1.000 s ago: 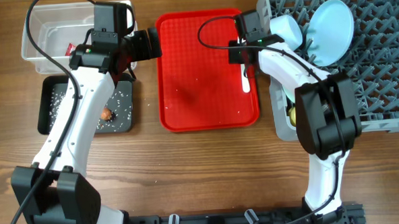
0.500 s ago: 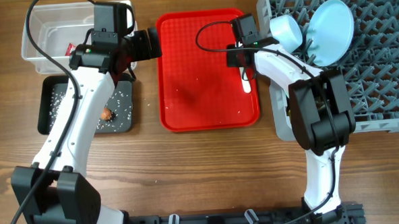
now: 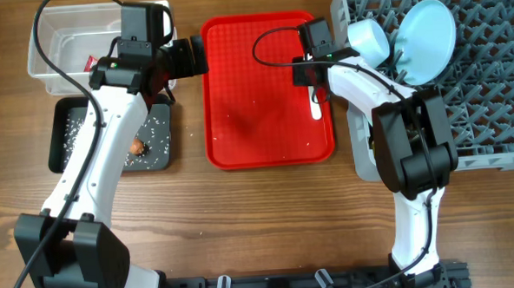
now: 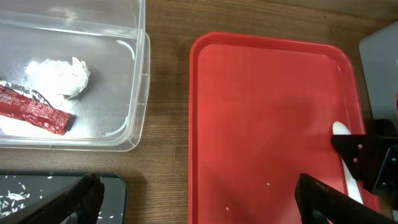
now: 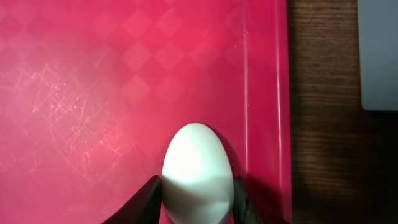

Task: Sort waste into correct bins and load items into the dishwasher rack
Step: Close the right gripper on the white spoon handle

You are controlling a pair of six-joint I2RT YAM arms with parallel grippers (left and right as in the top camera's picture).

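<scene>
The white plastic spoon [image 3: 317, 107] lies along the right side of the flat red serving tray [image 3: 256, 118]. My right gripper [image 3: 314, 82] is down on the spoon's far end. In the right wrist view its jaws [image 5: 198, 186] press both sides of the spoon's bowl [image 5: 196, 158]. My left gripper [image 3: 197, 55] hovers open and empty over the gap between the clear tub [image 3: 53, 40] and the red tray; in the left wrist view its fingers [image 4: 193, 205] are spread wide. The tub holds the red wrapper [image 4: 34, 111] and the white tissue ball [image 4: 59, 76].
The black tray [image 3: 71, 161] holds rice grains and a small orange-brown lump [image 3: 136, 147]. The grey dishwasher rack [image 3: 489, 90] at the right holds the pale blue plate [image 3: 430, 36] and a bowl [image 3: 370, 39]. A few rice grains lie on the red tray.
My right gripper has lowered slightly onto the spoon's end. The left arm has not moved.
</scene>
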